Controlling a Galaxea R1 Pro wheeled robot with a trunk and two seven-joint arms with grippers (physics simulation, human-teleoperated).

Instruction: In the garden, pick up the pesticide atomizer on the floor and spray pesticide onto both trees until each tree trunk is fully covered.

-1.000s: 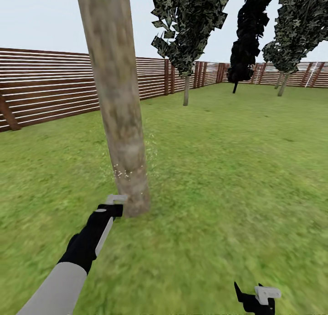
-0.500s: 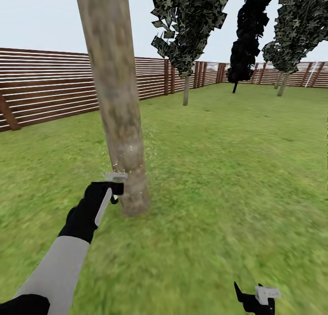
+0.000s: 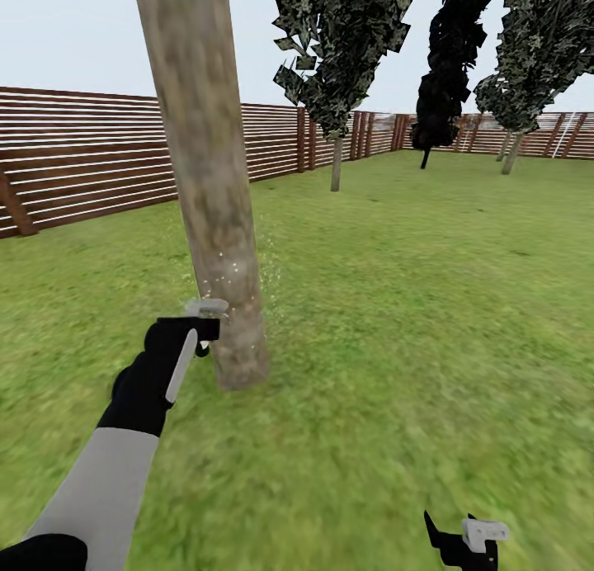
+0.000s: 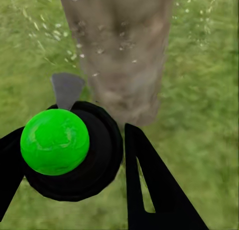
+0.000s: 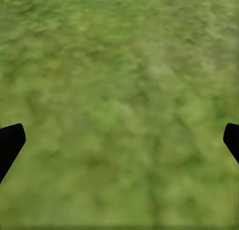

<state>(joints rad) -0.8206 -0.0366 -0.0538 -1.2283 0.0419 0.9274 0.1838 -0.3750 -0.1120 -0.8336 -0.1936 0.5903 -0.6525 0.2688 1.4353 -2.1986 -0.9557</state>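
Spray in progress in the garden (image 3: 429,290): the left gripper (image 3: 191,333) holds the atomizer (image 4: 69,150) just beside the nearest trunk (image 3: 210,191), its grey nozzle (image 4: 66,88) aimed at the bark. In the left wrist view the black fingers (image 4: 149,185) are clamped round the atomizer's dark body, whose bright green cap (image 4: 55,141) faces the camera. Pale droplets (image 3: 227,274) fleck the bark and hang in the air on either side of it.

What has changed over the last second is height — the left arm has climbed from the foot of the trunk to a little way above it, and the speckle of spray has risen with it. That reads as an upward sweep: the base looks treated, while the long run of bark above the nozzle shows no droplets, so most of this trunk probably remains to be covered.

The right gripper (image 3: 466,542) hangs low over the lawn, well apart from the work; its wrist view shows the two dark fingertips (image 5: 10,142) spread wide with nothing but grass between them.

Further trees (image 3: 338,68) stand along the fence (image 3: 91,162) — the second trunk still lies ahead, so the job is judged well short of half done.
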